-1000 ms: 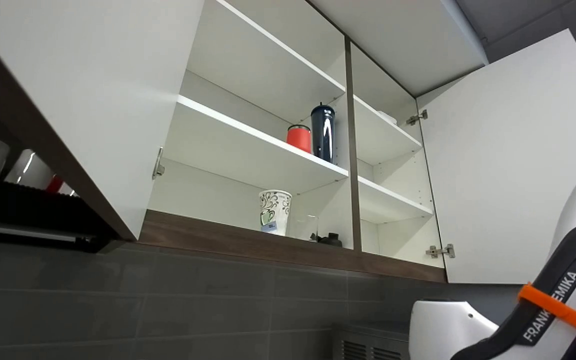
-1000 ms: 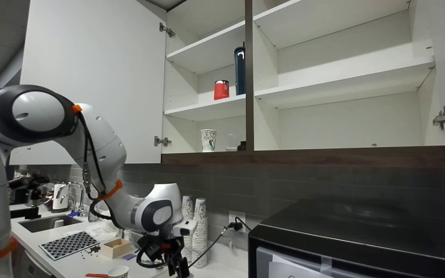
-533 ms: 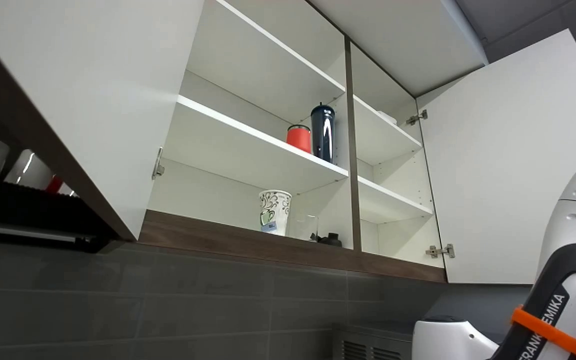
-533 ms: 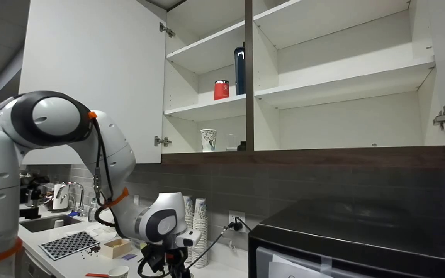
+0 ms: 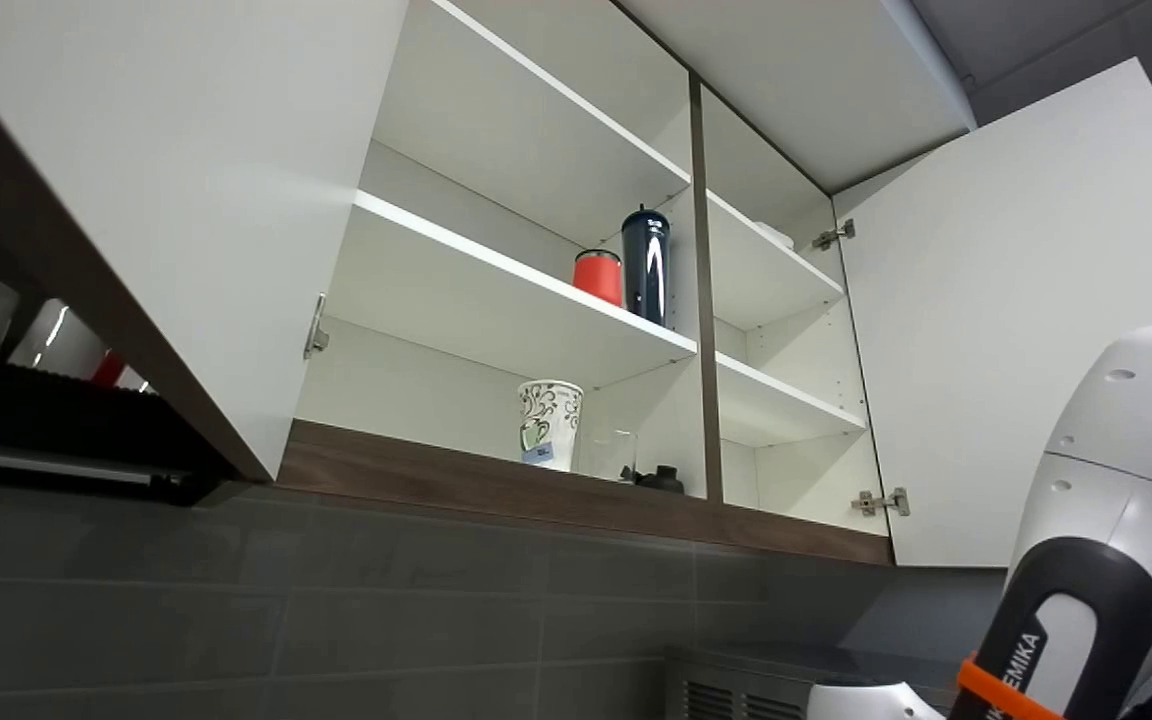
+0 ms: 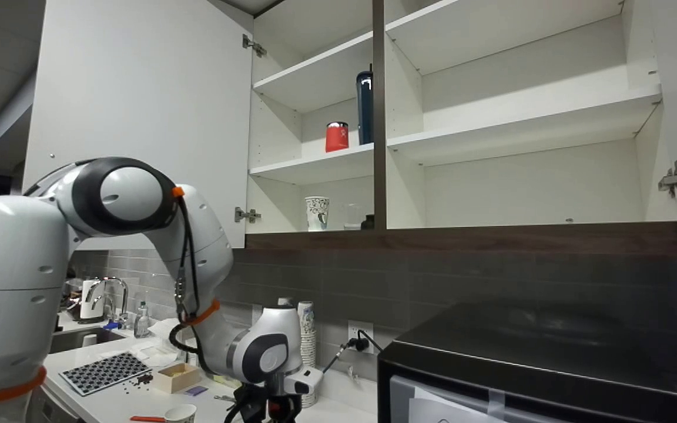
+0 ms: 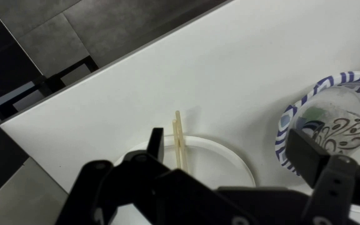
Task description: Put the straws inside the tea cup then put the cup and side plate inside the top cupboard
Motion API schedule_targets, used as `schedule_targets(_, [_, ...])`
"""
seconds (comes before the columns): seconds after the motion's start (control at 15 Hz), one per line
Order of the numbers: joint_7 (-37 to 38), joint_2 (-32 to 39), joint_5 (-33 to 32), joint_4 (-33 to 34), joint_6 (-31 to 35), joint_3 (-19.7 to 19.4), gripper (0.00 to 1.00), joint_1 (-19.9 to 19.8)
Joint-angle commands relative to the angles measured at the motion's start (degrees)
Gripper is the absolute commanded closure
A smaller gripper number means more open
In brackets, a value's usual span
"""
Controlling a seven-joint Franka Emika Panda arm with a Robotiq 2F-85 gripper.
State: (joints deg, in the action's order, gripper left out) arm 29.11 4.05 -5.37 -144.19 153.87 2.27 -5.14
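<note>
Two pale straws (image 7: 181, 137) lie across the rim of a plain white plate (image 7: 217, 162) in the wrist view, their lower ends hidden by the gripper. To the right, the tea cup (image 7: 342, 134), white with dark swirls, sits in the side plate (image 7: 327, 82) with its blue-and-white wavy rim; both are partly cut off. Over them my gripper (image 7: 231, 150) stands wide open, holding nothing. Its left fingertip appears just left of the straws and its right fingertip overlaps the cup and side plate. The top cupboard (image 5: 496, 470) (image 6: 526, 241) has its doors standing wide in both exterior views.
On the shelves are a red tumbler (image 6: 337, 137), a dark blue bottle (image 6: 365, 108) and a tall patterned beaker (image 6: 317, 213). Below stand a black appliance (image 6: 526, 358), stacked paper cups (image 6: 308, 343) and another cup (image 6: 180, 413). The counter edge (image 7: 120, 64) runs diagonally.
The arm has come down and swung away from the sink side towards the black appliance. Everything in the cupboard is where it was.
</note>
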Motion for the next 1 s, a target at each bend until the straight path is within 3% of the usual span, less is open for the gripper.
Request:
schedule_targets(0.0, [-0.9,7.4,-1.4,5.1,-0.5,-3.5,0.0,2.1])
schedule_targets(0.33, [-6.3,14.1,-0.6,8.7,-0.6,-6.4,0.0,3.7])
schedule_targets(0.8, [-14.8,18.9,3.1,11.0,1.8,-6.3,0.0,2.5])
schedule_targets(0.93, [-16.8,19.8,3.9,11.6,1.7,-6.2,0.05,2.0])
